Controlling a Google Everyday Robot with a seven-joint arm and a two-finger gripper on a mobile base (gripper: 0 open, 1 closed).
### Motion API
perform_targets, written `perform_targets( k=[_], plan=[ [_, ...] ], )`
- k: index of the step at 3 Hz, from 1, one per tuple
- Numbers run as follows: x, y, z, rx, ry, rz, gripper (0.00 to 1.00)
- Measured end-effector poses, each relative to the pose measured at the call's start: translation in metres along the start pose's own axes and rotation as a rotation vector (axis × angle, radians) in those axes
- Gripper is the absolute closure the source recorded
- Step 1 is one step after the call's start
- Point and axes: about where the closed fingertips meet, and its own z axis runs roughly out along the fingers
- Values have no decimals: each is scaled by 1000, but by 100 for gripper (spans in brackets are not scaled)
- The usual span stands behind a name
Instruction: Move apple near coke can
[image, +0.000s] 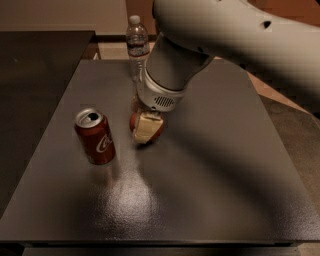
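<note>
Camera view: the gripper (146, 134) sits low over the table's (225, 190) centre-left, w/ pale cream, blocky fingers (145, 125) pointing down and clamped on the apple (133, 122). The apple is small, round and glossy red, showing on both sides of the front finger. Can't tell whether it touches the tabletop. It's just right of the coke can (95, 136), w/ a narrow gap between, not touching.

The can is an upright red aluminium cylinder w/ white script and a silver top w/ a dark opening. The arm (220, 35) is smooth, off-white and rounded, coming in from the upper right and ending in a grey ribbed wrist collar above the fingers.

The table is a dark, flat slab w/ a fine grainy texture and a soft sheen patch near the front. A clear plastic water bottle (136, 42) w/ a white cap stands upright at the far edge, partly behind the wrist.
</note>
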Motion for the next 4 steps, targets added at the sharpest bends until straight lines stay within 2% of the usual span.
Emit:
perform_targets(
  k=[1, 2, 4],
  plan=[
    [-6, 7, 11, 0, 10, 5, 100],
    [-11, 13, 20, 0, 16, 8, 82],
    [-12, 18, 30, 5, 16, 17, 36]
  ],
)
